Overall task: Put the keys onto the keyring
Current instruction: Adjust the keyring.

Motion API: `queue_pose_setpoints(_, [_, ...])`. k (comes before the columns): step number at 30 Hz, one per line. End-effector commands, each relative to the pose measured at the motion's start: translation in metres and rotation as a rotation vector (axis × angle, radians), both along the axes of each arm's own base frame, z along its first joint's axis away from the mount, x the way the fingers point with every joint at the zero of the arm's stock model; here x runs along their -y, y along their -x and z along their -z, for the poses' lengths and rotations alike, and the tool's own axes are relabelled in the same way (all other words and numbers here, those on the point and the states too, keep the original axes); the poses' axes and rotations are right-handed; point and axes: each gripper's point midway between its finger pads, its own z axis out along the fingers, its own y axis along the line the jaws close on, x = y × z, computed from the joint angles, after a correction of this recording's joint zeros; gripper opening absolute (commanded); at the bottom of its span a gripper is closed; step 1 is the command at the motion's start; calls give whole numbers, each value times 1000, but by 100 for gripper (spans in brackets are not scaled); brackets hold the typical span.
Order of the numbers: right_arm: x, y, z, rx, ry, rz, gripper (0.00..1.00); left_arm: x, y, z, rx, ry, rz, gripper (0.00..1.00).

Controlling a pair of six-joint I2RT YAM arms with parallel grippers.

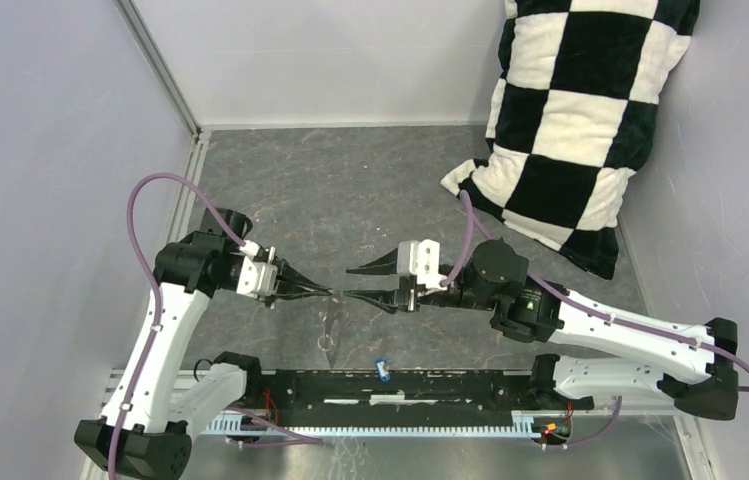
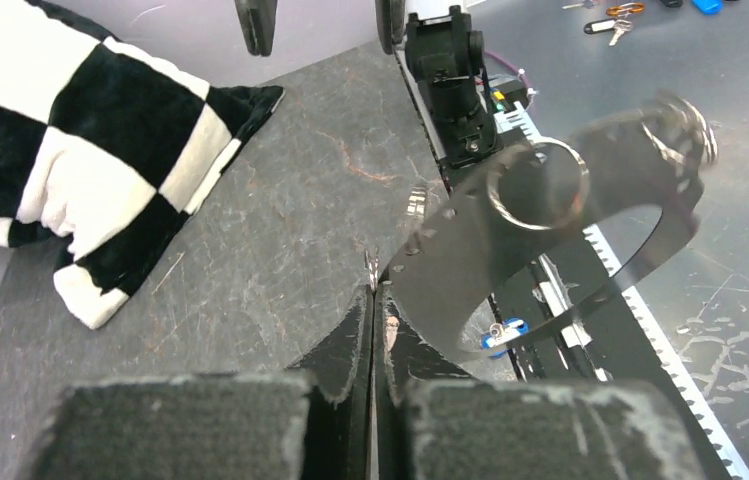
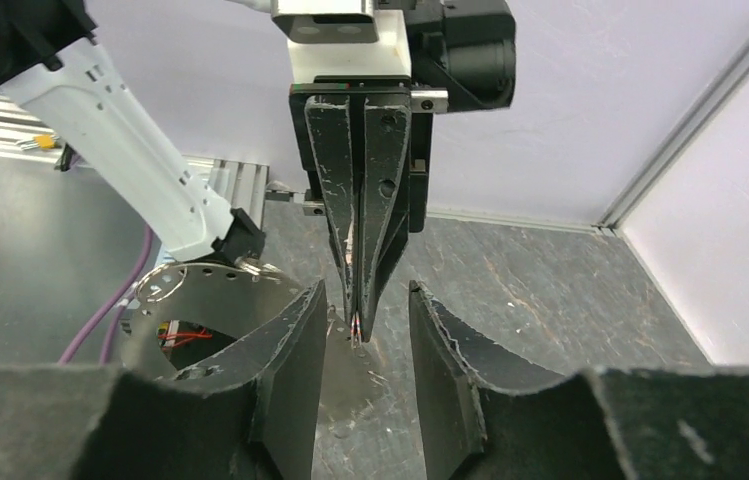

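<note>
My left gripper (image 1: 325, 292) (image 2: 372, 290) is shut on the edge of the keyring (image 2: 550, 250), a thin dark-grey metal hoop carrying a small split ring. From above the keyring (image 1: 328, 325) hangs edge-on below the fingertips, like a thin rod. In the right wrist view its grey perforated rim (image 3: 165, 285) shows at the lower left. My right gripper (image 1: 350, 283) (image 3: 367, 287) is open and faces the left one, its fingers on either side of the left gripper's tips (image 3: 357, 330), holding nothing. A key with a blue head (image 1: 383, 370) (image 2: 503, 335) lies on the black rail near the arm bases.
A black-and-white checked pillow (image 1: 580, 110) (image 2: 70, 150) leans in the back right corner. The black rail (image 1: 430, 385) runs along the near edge between the arm bases. Grey walls close the left, back and right. Several small coloured items (image 2: 610, 20) lie beyond the rail.
</note>
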Motion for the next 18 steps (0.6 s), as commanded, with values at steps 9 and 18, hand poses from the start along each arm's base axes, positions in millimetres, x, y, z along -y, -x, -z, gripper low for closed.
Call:
queue_pose_setpoints(9, [-4, -3, 2, 85, 61, 24, 34, 4, 14, -33, 45, 176, 58, 2])
queue_pose_setpoints(18, [-20, -14, 24, 39, 129, 14, 31, 8, 10, -22, 43, 179, 75, 2])
